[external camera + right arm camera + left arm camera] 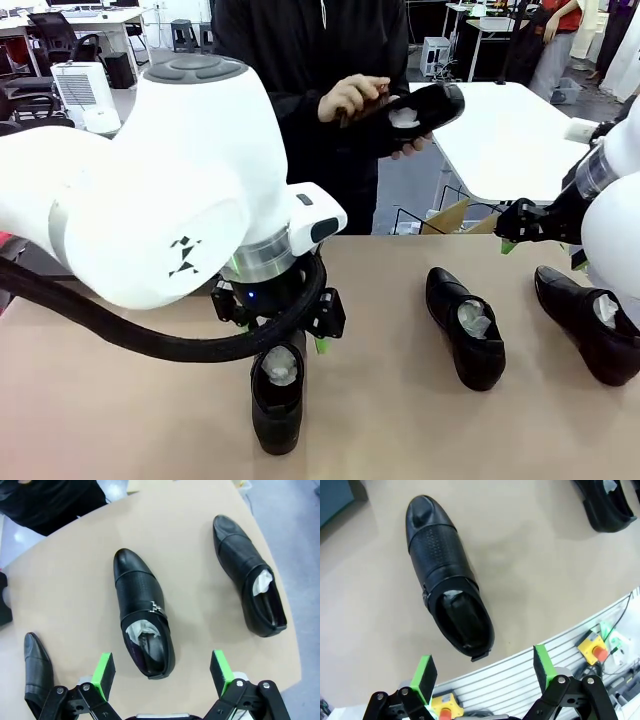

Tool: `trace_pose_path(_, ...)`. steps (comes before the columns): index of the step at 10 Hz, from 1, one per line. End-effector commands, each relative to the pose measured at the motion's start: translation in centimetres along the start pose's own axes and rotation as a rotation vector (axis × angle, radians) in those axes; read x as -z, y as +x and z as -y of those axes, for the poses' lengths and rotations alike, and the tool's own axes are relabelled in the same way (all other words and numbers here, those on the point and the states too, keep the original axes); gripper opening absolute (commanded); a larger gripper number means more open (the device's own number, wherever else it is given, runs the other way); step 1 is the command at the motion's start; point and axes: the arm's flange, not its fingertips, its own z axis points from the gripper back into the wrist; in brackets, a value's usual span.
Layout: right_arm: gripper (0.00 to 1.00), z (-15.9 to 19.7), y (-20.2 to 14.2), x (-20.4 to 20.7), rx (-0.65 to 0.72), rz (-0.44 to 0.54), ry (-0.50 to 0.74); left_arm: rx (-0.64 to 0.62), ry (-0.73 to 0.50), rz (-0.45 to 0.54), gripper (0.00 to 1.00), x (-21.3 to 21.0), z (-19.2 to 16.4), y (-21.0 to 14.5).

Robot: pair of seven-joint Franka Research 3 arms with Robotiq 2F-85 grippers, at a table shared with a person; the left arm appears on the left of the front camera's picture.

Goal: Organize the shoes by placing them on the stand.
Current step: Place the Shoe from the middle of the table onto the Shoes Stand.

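Note:
Three glossy black shoes lie on the tan table. My left gripper (272, 335) hovers open just above the near one (278, 392), whose heel opening faces the open fingers (482, 672) in the left wrist view (447, 580). The middle shoe (465, 325) (142, 610) and the right shoe (590, 320) (250, 580) hold white paper stuffing. My right gripper (512, 232) hangs open above the table's far right, with nothing between its green pads (103, 675). A person across the table holds another shoe (415, 115) in both hands. The stand is partly in view at the table's far left.
An open cardboard box (450, 215) sits just past the table's far edge, and a white table (510, 140) stands behind it. Yellow emergency-stop boxes (592, 647) sit on a slatted rail along the robot's side. The tan tabletop (400, 420) is bare between the shoes.

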Motion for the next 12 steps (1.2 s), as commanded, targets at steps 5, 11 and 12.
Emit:
trace_pose_path(5, 1.00, -0.1, 0.3, 0.2, 0.008, 0.008, 0.018, -0.293, 0.127, -0.003, 1.00, 6.6, 4.7, -0.6)
trace_pose_path(11, 1.00, -0.1, 0.3, 0.2, 0.008, 0.008, 0.018, -0.322, 0.138, 0.043, 1.00, 11.1, 4.8, 1.0)
trace_pose_path(12, 1.00, -0.1, 0.3, 0.2, 0.008, 0.008, 0.018, -0.328, 0.147, 0.035, 1.00, 11.7, 4.7, 1.2)
